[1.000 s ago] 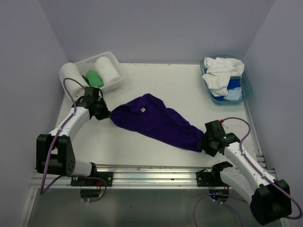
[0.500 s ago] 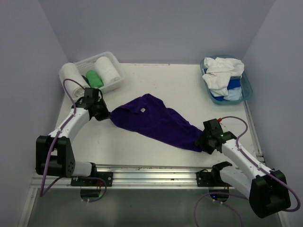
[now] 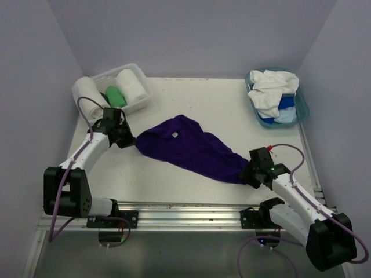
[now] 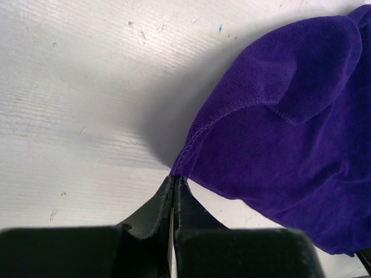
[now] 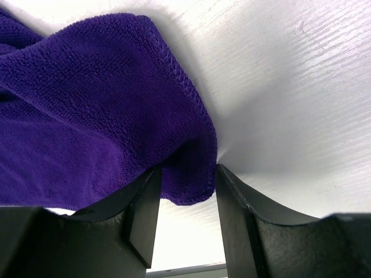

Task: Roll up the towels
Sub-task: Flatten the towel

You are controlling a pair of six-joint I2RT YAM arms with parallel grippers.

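Note:
A deep purple towel lies stretched diagonally across the table between my two grippers. My left gripper is at its far-left corner. In the left wrist view the fingertips are pressed together on the hem corner of the purple towel. My right gripper is at the towel's near-right end. In the right wrist view its jaws stand apart, and a bunched fold of the purple towel hangs between the two fingers.
A white lattice basket at the back left holds a white roll and a green roll; another white roll lies beside it. A teal tub at the back right holds loose white and blue towels.
My right gripper has edged a little to the left onto the towel's end and its jaws have narrowed slightly. The left arm and the towel's left corner have not moved.

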